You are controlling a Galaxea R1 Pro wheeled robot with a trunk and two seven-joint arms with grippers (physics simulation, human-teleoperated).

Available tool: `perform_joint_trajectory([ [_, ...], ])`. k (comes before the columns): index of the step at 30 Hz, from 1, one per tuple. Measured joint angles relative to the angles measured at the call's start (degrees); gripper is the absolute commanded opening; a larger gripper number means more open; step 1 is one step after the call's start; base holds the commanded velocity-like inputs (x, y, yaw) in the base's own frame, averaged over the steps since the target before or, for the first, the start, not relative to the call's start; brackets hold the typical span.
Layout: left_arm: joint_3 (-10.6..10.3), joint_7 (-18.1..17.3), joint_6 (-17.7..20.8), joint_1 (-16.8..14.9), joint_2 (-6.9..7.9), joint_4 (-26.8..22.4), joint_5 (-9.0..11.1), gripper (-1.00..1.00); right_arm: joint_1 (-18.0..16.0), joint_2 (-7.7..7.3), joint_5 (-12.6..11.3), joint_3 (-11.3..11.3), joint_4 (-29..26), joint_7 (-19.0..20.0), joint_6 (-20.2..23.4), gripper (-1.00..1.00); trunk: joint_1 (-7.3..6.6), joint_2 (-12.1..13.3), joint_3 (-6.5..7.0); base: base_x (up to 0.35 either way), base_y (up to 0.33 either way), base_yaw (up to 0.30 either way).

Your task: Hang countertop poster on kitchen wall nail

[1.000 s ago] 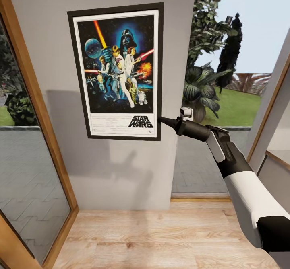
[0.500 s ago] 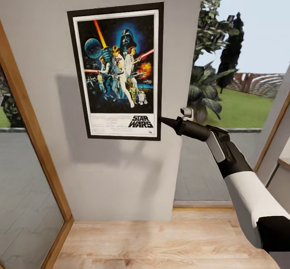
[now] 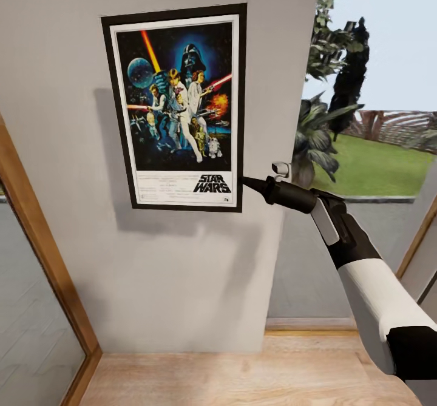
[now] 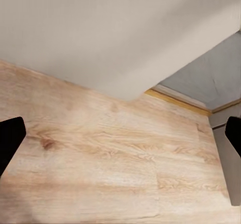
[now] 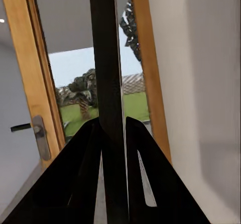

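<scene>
Poster [image 3: 178,107] held upright in front of the pale grey wall [image 3: 73,151], its dark frame and white border square to the head view, the blue figure scene above and the Star Wars title near its lower right corner; a soft shadow of it falls on the wall toward 8 o'clock, so whether it touches the wall cannot be told. Right gripper [image 3: 244,181] sits at the poster's 4 o'clock corner, its black fingers closed together on the frame's right edge; the arm runs back from there toward 5 o'clock, dark at the wrist, white along the forearm. In the right wrist view the poster [image 5: 107,63] shows edge-on as a thin dark vertical strip, pinched between the right gripper [image 5: 113,138] and its two black fingers [image 5: 86,158]; wall lies to one side of the strip, a wooden door frame [image 5: 30,68] with a handle and a garden beyond to the other.

Left gripper [image 4: 120,138] points down at the light wooden floor [image 4: 100,163]; its two dark fingertips [image 4: 10,138] stand wide apart at opposite edges of the left wrist view, with nothing between them; the base of the grey wall [image 4: 110,28] crosses that view above the floorboards.

Head view: a window with plants and lawn [image 3: 364,163] at 3 o'clock of the poster; a wooden frame [image 3: 42,254] at 8 o'clock.
</scene>
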Motion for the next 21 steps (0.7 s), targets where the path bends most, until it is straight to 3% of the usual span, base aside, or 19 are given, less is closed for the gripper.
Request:
perform_joint_trajectory([
  [4, 0.0, 0.0, 0.0, 0.0, -0.02, 0.0, 0.0, 1.00, 0.0, 0.00, 0.0, 0.0, 0.0, 0.0, 0.0, -1.00, 0.03, 0.0, 0.00, 0.194, 0.000, 0.000],
  [13, 0.0, 0.0, 0.0, 0.0, 0.03, 0.0, 0.0, 1.00, 0.0, 0.00, 0.0, 0.0, 0.0, 0.0, 0.0, -1.00, 0.03, 0.0, 0.00, 0.030, 0.008, 0.000],
  [21, 0.0, 0.0, 0.1, 0.0, -0.01, 0.0, 0.0, 1.00, 0.0, -0.01, 0.0, 0.0, 0.0, 0.0, 0.0, -1.00, 0.01, 0.0, 0.00, 0.175, 0.191, 0.000],
])
